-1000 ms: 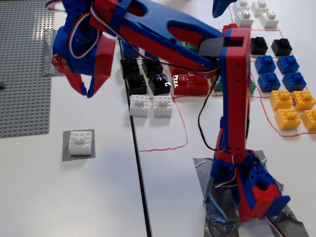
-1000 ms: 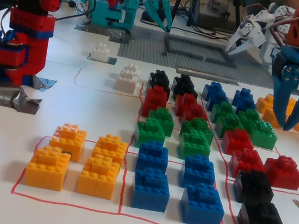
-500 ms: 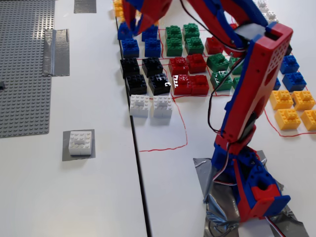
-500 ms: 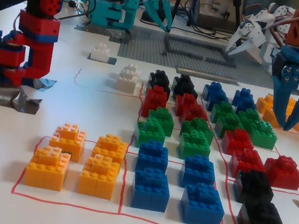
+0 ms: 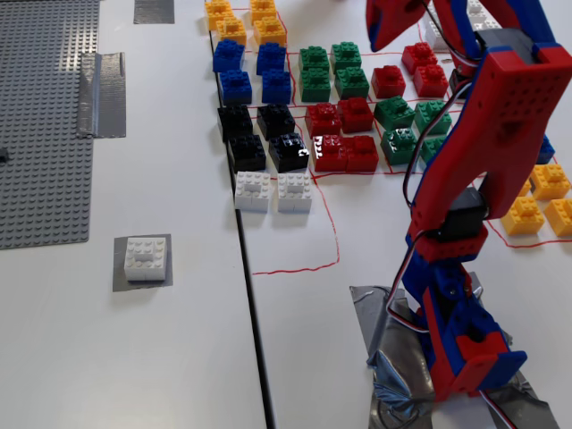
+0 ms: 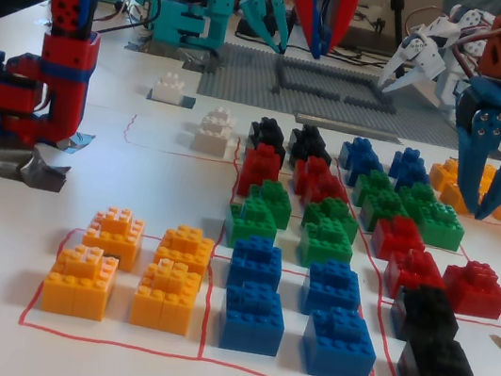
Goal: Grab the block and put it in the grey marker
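Observation:
The white block [image 5: 145, 257] sits flat on the grey marker [image 5: 121, 277], at the lower left of a fixed view, roughly centred on the patch. It also shows far back in the other fixed view [image 6: 168, 85]. My red and blue gripper [image 5: 375, 40] hangs high at the top of the frame, above the green and red bricks and far from the block. In the other fixed view the gripper [image 6: 315, 53] points down with its fingers closed to a point and nothing between them.
Two more white bricks [image 5: 273, 191] stand in the red-lined grid with rows of orange, blue, black, red and green bricks. The studded grey baseplate [image 5: 45, 116] and silver tape [image 5: 103, 94] lie at left. A blue and orange gripper [image 6: 499, 151] hangs at right.

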